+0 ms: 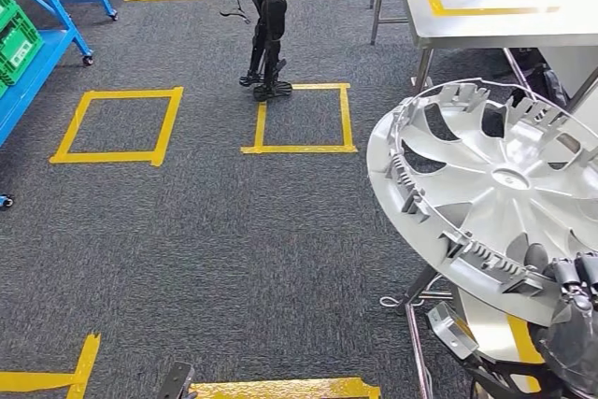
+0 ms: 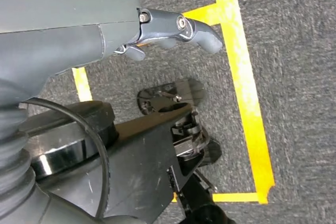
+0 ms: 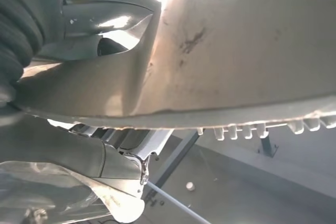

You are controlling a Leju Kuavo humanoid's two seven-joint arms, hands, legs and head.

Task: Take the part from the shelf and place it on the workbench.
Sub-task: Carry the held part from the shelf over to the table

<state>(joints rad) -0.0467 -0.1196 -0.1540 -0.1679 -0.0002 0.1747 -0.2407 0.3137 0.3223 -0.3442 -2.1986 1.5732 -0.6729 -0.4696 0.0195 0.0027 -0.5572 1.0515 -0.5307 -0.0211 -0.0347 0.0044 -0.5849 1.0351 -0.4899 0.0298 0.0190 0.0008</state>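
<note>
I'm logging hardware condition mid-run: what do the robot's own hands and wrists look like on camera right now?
The left hand has a smooth grey cover, a dark metallic finger with silver screws and a rounded grey tip. A grey ribbed bellows wraps its wrist, with a black cable looping beside it. The right hand shows dark segmented fingers; up close its thick thumb is glossy grey beside grey ribbing.
</note>
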